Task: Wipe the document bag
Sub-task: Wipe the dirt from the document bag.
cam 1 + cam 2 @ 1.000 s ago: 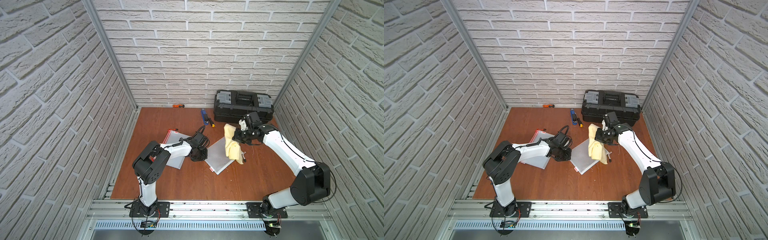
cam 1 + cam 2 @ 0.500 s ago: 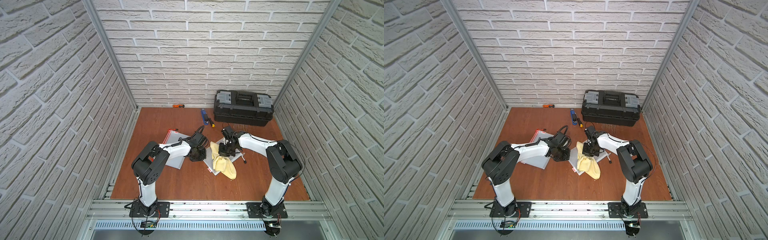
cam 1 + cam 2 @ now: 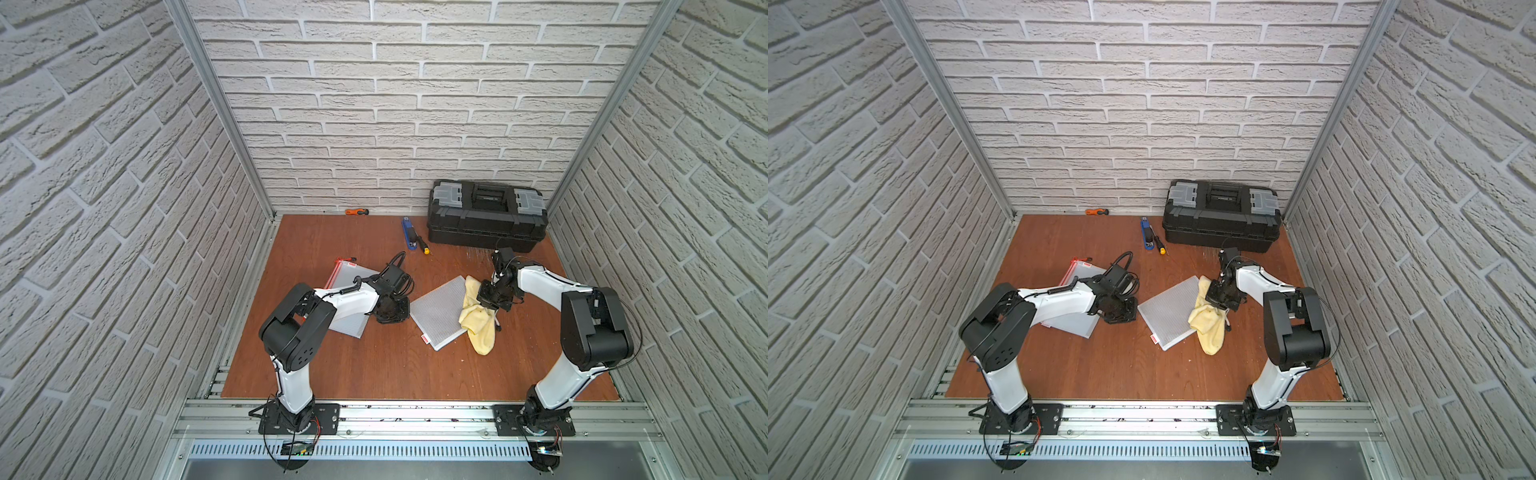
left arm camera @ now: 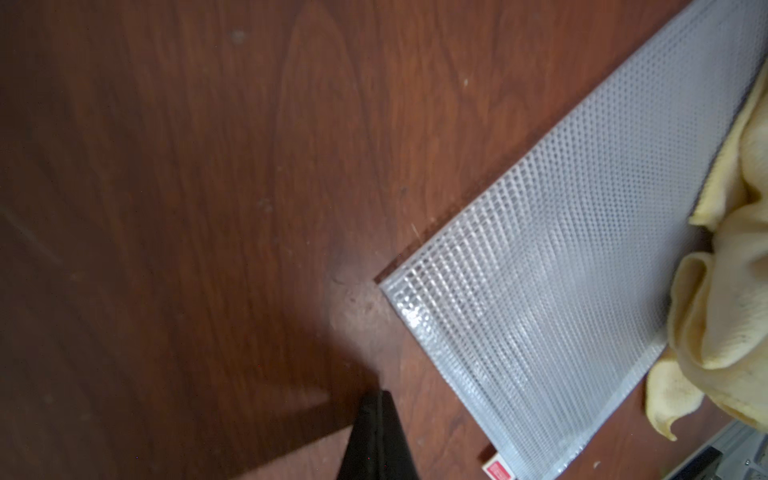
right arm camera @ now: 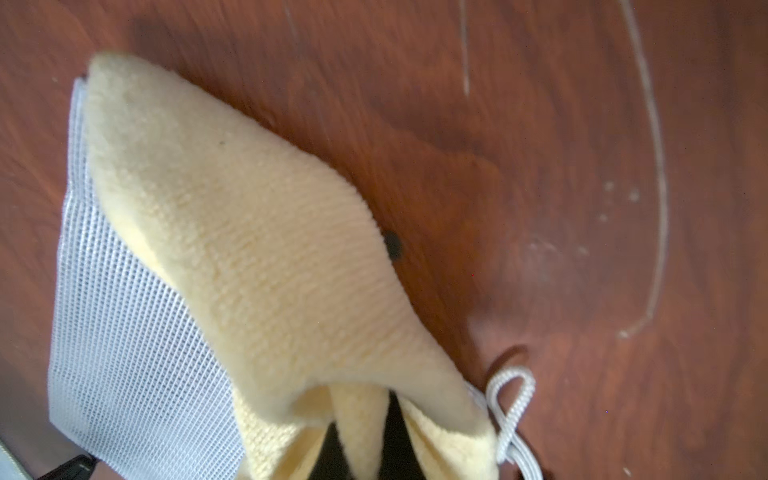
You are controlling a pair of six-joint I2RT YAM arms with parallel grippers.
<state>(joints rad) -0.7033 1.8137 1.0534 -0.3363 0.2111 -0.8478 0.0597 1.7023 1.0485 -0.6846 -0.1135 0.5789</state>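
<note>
Only in wrist views, right tool (image 5: 363,419) clamped on cloth (image 5: 257,249), left tool (image 4: 377,401) together, near document bag (image 4: 540,291).

Document bag (image 3: 440,311) edge under cloth (image 3: 478,328), second bag (image 3: 351,275) partly behind left arm (image 3: 353,299)

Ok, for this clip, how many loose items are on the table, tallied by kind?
Mesh document bags: 2
Yellow cloth: 1
Black toolbox: 1
Small tools near the back wall: 3 (orange-handled tool, blue tool, yellow-tipped screwdriver)
Total: 7
</note>
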